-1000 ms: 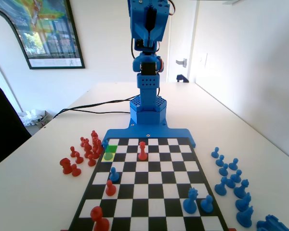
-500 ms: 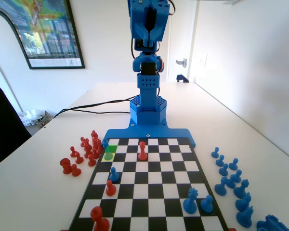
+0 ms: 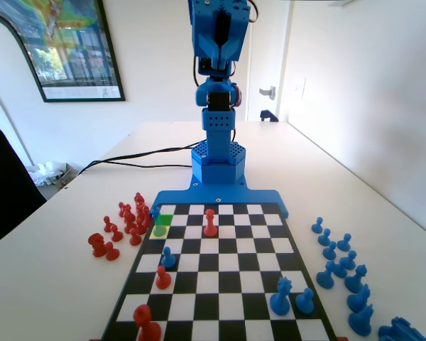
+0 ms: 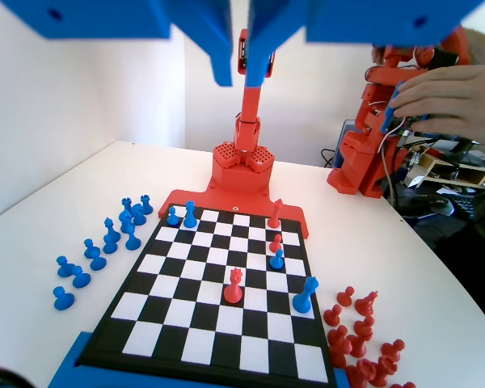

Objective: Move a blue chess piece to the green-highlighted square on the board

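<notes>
The board (image 3: 231,284) has a green-highlighted square (image 3: 165,219) in its left column, close to the arm's base, and a yellow square just in front of it. On that yellow square stands a blue chess piece (image 3: 160,230), tinted greenish; in the wrist view it (image 4: 305,294) is at the board's near right. A second blue pawn (image 3: 168,257) stands two rows further from the arm. My gripper (image 3: 220,60) hangs high above the base, far from the pieces. Its jaws (image 4: 241,69) stand close together with nothing between them.
Red pieces on the board: one (image 3: 210,222) near the centre, a pawn (image 3: 163,277), and one (image 3: 143,316) at the near left. A crowned blue piece (image 3: 280,297) and a pawn (image 3: 304,301) stand near right. Spare red pieces (image 3: 124,227) lie left, spare blue ones (image 3: 341,266) right.
</notes>
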### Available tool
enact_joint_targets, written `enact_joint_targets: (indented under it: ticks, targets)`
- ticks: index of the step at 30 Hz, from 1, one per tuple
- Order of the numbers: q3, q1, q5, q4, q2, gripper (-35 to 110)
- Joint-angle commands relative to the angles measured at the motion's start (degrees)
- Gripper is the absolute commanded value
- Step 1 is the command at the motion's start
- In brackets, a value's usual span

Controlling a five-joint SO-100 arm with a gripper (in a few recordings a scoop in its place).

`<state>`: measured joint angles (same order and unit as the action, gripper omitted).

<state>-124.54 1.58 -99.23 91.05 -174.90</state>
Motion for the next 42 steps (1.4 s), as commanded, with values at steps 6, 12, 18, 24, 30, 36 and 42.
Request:
enact_joint_targets:
  ticks: [6, 12, 18, 24, 30, 36, 42]
  targets:
    - [-0.4, 0.5, -0.4, -0.8, -0.2, 1]
    - [0.3, 0.0, 0.2, -0.9, -0.2, 1]
    - [7.8, -1.8, 4.3, 1.3, 5.1, 1]
    - [18.6, -1.6, 6.1, 6.3, 15.4, 1]
    - [25.5, 2.5, 5.6, 5.6, 28.6, 1]
    - [23.6, 11.3, -0.4, 1.2, 36.2, 1]
    - [24.7, 18.9, -8.2, 2.0, 45.4, 1]
